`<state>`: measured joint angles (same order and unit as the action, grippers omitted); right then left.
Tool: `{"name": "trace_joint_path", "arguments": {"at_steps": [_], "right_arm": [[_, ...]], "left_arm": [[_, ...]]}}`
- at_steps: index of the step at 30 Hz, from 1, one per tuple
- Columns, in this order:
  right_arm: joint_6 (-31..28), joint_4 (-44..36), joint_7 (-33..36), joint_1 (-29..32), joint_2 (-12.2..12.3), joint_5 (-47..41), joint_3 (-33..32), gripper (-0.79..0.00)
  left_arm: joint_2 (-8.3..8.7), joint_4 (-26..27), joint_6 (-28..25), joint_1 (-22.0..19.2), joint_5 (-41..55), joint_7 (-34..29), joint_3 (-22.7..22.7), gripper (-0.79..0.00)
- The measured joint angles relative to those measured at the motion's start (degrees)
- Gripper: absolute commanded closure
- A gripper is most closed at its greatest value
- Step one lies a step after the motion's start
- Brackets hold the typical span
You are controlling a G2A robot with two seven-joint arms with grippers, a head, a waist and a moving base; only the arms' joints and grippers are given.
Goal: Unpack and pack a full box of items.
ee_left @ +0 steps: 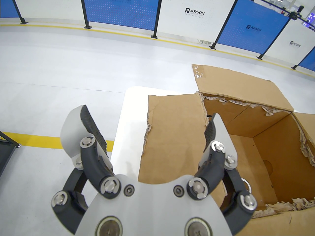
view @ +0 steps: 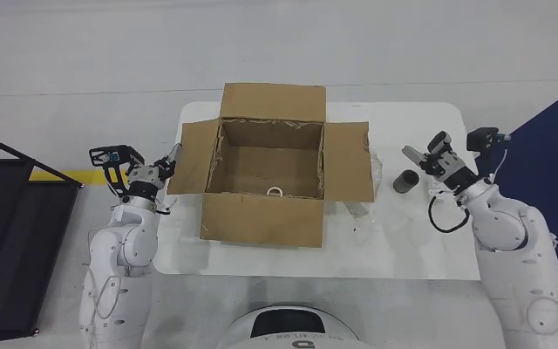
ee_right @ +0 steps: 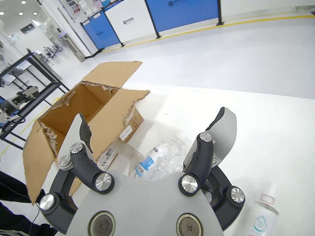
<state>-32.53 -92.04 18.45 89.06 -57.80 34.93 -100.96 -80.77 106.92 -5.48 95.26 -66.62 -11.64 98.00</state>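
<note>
An open cardboard box (view: 266, 218) stands in the middle of the white table (view: 410, 253), all flaps folded outward. A white ring (view: 275, 191) lies on its floor, also seen as the ring (ee_left: 246, 184) behind a finger. My left gripper (view: 168, 160) hovers open beside the box's left flap (ee_left: 172, 133), nothing between its fingers (ee_left: 86, 121). My right gripper (view: 425, 150) hangs open over the table's right side, to the right of a clear plastic bottle (ee_right: 165, 153). A dark cylinder (view: 404, 182) stands just beside it.
A small clear bottle with a pink cap (ee_right: 265, 208) lies near the right gripper. More clear plastic (view: 358, 212) lies against the box's right flap. A black rack (view: 26, 244) stands off the table's left edge. Bare table runs along the front.
</note>
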Motion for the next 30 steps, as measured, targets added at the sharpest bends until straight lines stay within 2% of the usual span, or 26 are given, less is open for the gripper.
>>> {"name": "trace_joint_path", "arguments": {"at_steps": [5, 14, 30], "right_arm": [[5.70, 2.72, 4.36, -0.21, 0.40, 4.04, -1.63, -0.785], [12.63, 7.85, 7.73, -3.42, 0.43, 11.20, 1.42, -0.785], [13.26, 11.86, 10.43, -2.94, 0.92, 11.86, -0.48, -0.785]], "left_arm": [[0.00, 0.00, 0.00, 0.00, 0.00, 0.00, 0.00, -0.785], [0.00, 0.00, 0.00, 0.00, 0.00, 0.00, 0.00, -0.785], [0.00, 0.00, 0.00, 0.00, 0.00, 0.00, 0.00, -0.785]]}}
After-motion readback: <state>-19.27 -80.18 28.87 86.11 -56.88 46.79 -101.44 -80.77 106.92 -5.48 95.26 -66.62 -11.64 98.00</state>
